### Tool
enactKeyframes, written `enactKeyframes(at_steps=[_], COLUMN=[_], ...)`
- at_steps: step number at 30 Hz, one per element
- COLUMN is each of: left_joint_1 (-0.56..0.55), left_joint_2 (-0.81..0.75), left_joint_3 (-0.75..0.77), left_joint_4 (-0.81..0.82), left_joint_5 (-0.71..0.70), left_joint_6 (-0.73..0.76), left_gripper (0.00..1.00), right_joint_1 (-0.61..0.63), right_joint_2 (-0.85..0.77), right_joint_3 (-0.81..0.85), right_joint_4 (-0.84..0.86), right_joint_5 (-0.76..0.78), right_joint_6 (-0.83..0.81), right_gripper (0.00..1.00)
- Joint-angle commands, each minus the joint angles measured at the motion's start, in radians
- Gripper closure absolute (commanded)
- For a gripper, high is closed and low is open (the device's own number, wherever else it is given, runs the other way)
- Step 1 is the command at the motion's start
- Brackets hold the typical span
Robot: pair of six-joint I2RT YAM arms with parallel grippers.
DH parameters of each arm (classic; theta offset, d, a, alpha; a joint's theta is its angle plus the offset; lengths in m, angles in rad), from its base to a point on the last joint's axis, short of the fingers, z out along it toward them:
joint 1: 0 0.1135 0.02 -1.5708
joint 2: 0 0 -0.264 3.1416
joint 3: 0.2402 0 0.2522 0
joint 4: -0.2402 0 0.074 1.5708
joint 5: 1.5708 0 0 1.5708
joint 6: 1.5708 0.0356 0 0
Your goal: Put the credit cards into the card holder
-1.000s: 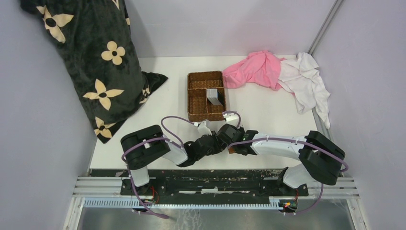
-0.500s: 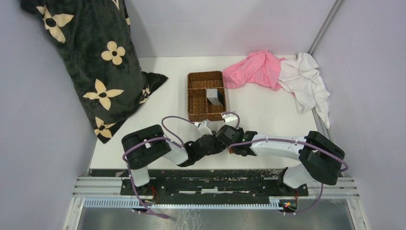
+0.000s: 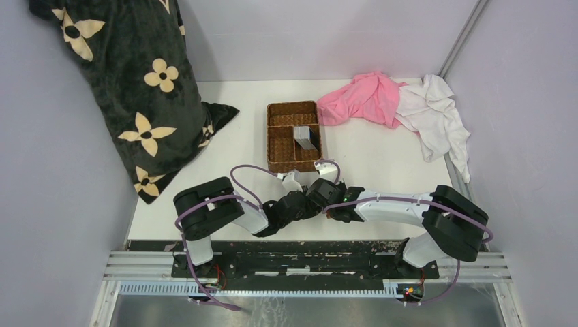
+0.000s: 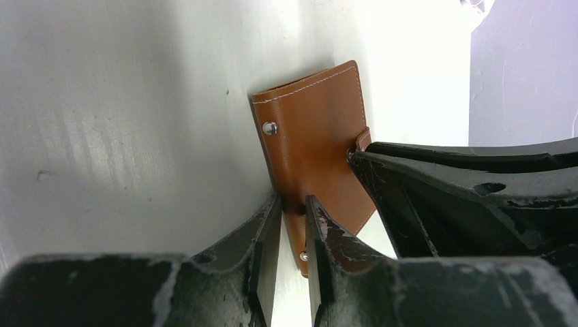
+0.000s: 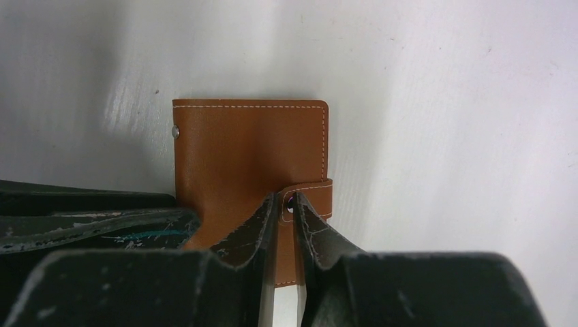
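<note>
Barely any change over the last second: the right arm nudges slightly left and both grippers stay on the wallet [image 4: 313, 157]. My read is it's still being opened and no card is loaded yet.

The left gripper [image 4: 292, 238] is nearly closed, pinching the wallet's near edge. The right gripper [image 5: 286, 218] is narrow, clamped on the snap tab [image 5: 310, 197].

The wallet lies flat on the table [image 3: 382, 157], just in front of the basket [image 3: 271, 136]. The cards [image 3: 307, 138] stand in a basket compartment.

From above, the wrists hide the wallet. Can't tell if the snap is released, and the slots are unseen.
</note>
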Motion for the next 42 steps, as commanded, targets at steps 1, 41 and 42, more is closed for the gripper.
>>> enactKeyframes(at_steps=[1, 41, 42], left_joint_1=[0.003, 0.008, 0.008], left_joint_2=[0.084, 0.116, 0.116], left_joint_3=[-0.053, -0.036, -0.036], left_joint_4=[-0.318, -0.309, -0.309], left_joint_5=[0.025, 0.038, 0.039], left_joint_6=[0.075, 0.081, 0.082], left_gripper=[0.7, 0.71, 0.71], right_joint_1=[0.005, 0.009, 0.009], right_joint_2=[0.013, 0.042, 0.041], right_joint_3=[0.033, 0.022, 0.02], right_joint_4=[0.018, 0.036, 0.039], right_joint_5=[0.018, 0.013, 0.011], right_joint_6=[0.004, 0.028, 0.032], right_gripper=[0.82, 0.89, 0.89])
